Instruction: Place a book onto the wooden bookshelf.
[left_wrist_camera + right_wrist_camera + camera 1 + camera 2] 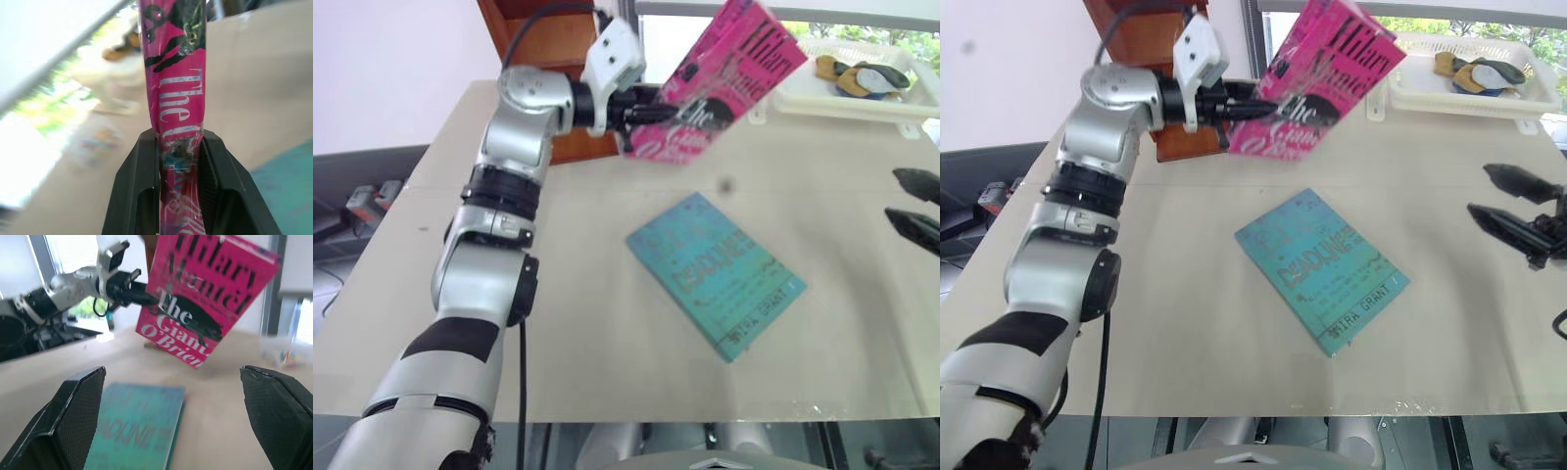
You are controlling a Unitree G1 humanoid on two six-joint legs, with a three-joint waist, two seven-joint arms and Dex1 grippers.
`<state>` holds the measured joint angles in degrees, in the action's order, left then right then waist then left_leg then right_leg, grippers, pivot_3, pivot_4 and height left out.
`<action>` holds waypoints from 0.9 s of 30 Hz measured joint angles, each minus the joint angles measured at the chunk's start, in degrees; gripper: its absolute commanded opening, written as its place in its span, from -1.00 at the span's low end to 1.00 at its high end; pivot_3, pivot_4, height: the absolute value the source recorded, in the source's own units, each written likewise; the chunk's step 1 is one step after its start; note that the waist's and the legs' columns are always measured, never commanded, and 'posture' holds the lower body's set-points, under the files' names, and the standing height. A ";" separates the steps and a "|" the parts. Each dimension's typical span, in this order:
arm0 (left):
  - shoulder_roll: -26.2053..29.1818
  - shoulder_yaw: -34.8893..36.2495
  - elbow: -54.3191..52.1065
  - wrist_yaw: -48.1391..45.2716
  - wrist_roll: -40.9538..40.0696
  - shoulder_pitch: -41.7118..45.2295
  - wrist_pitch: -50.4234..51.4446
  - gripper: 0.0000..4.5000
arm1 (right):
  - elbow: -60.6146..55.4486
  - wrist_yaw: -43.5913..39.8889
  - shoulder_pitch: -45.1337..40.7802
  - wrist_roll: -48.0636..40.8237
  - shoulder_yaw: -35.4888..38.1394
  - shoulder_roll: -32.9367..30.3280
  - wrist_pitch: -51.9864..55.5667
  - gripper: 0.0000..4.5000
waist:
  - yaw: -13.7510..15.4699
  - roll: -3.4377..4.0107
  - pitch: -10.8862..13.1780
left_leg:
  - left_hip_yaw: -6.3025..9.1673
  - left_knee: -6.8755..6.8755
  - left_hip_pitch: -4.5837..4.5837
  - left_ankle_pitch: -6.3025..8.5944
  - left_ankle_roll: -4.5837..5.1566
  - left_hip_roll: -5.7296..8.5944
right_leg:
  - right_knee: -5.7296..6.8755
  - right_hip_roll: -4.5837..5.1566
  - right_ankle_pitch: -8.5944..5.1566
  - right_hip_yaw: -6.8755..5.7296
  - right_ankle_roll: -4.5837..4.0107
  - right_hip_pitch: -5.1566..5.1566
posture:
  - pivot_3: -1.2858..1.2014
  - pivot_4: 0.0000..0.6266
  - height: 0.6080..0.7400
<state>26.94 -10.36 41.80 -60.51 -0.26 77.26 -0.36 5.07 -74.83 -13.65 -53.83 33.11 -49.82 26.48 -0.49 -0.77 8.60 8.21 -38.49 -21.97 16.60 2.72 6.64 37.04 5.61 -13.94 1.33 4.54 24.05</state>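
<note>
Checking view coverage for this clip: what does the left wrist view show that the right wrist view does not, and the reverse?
Left wrist view alone: the two black fingers of the left gripper clamped on the edge of the bright pink paperback book, seen edge-on, and a blurred white plastic basket.

Right wrist view alone: the open right gripper, the pink cover's lettering face-on, and the silver left arm.

Both: the pink book, the teal-green book and the beige table.

Head views look down over the table point(607, 372); wrist views sit close, sharing the pink book point(205, 298).
</note>
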 measured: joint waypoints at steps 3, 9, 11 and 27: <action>1.21 -4.04 3.73 4.68 7.87 3.80 -7.80 -0.77 | 4.80 -1.30 -3.79 -1.72 0.85 -0.21 1.79 1.00 | -0.11 0.01 0.01 | -0.03 0.04 -0.01 0.00 0.01 0.03 | 0.00 0.00 0.00 0.03 0.00 0.02 | 0.03 -0.52 1.00; 3.47 -8.59 9.83 13.55 19.36 9.76 -15.23 -0.77 | 13.00 -5.03 -10.33 -1.32 1.06 -2.96 2.61 1.00 | -0.15 0.01 0.03 | -0.04 0.05 -0.13 0.00 0.01 0.09 | 0.20 -0.03 0.00 0.03 0.01 0.26 | 0.03 -0.52 1.00; 3.74 -9.05 10.85 16.04 21.43 11.53 -16.62 -0.77 | 14.61 -5.86 -11.52 -0.63 0.97 -3.13 2.32 1.00 | -0.15 -0.01 0.03 | -0.05 0.01 -0.28 0.00 0.01 0.17 | 0.56 -0.02 0.00 0.03 0.01 0.55 | 0.03 -0.52 1.00; 8.75 -15.87 17.62 23.50 36.55 15.87 -16.42 -0.77 | 21.26 -9.31 -16.56 3.69 -1.48 -1.79 -0.30 1.00 | -0.57 0.02 0.02 | -0.17 -0.20 -0.76 -0.01 0.02 0.25 | 0.94 0.03 0.00 0.00 0.01 1.15 | 0.03 -0.52 1.00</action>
<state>35.69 -26.22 59.42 -37.01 36.29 93.13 -16.78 26.34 -84.14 -30.21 -50.15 31.63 -51.62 26.18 -1.06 -0.76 8.62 8.04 -38.69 -22.73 16.59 2.74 6.90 37.98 5.65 -13.95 1.33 4.55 25.20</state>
